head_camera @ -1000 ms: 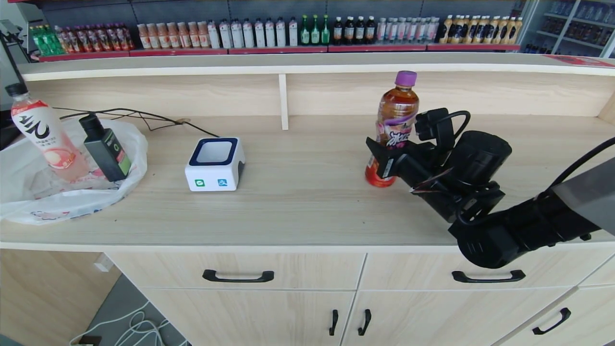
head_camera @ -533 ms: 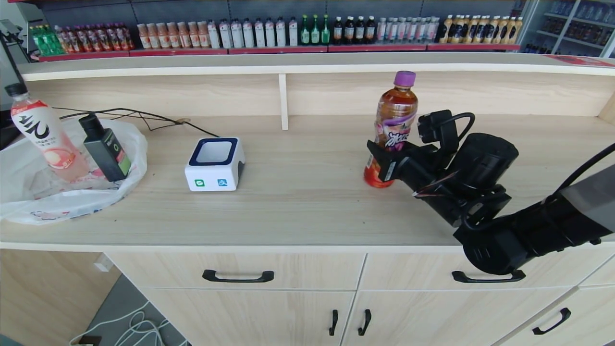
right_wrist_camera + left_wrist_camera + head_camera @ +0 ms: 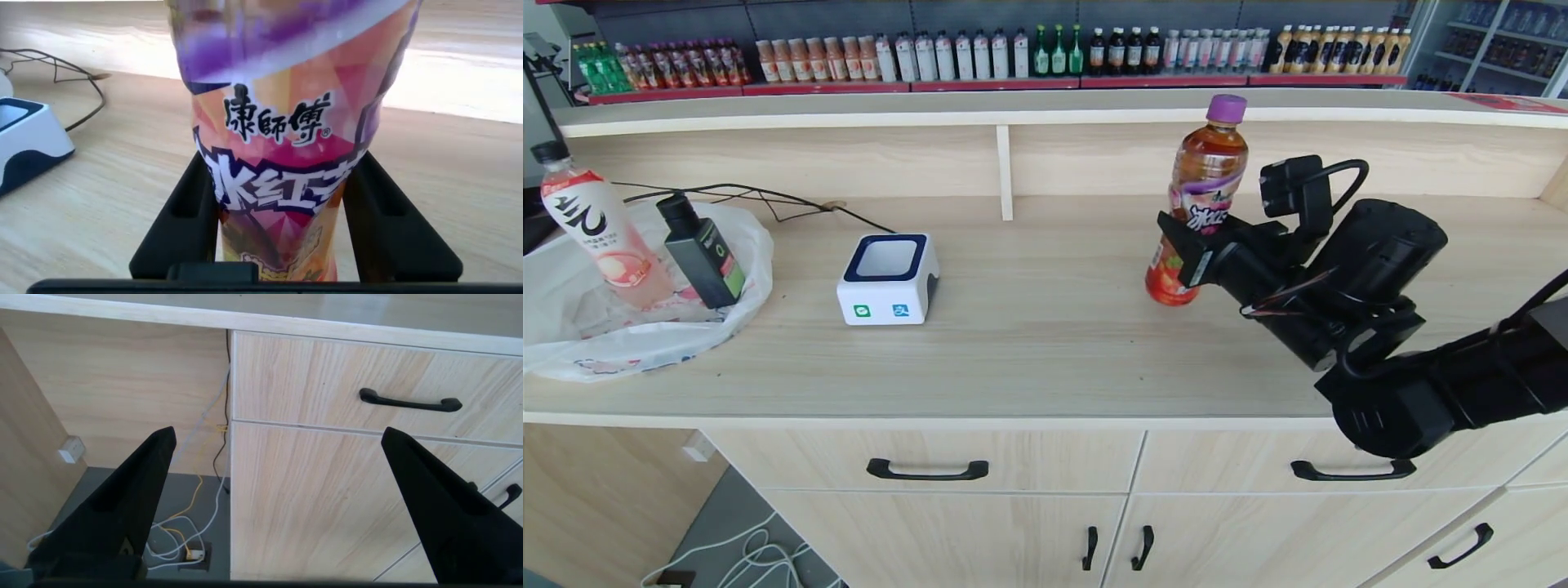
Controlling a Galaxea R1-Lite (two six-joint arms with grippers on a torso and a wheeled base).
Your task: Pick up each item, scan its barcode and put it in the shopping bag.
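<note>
While right gripper (image 3: pixel 1191 251) clamps tea bottle (image 3: pixel 1207 163) | base seemingly off counter (image 3: pixel 1029 343)

The right tool (image 3: pixel 1194 247) clamps a purple-capped amber tea bottle (image 3: pixel 1207 175) on the tabletop's (image 3: pixel 1045 351) right side, well apart from the white scanner (image 3: pixel 888 279) and shopping bag (image 3: pixel 572 335).

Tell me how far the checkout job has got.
Done: the pink bottle and the dark bottle stand in the shopping bag. In hand: the right gripper is shut on the tea bottle, held upright. Still to do: pass it over the scanner, then bag it.
</note>
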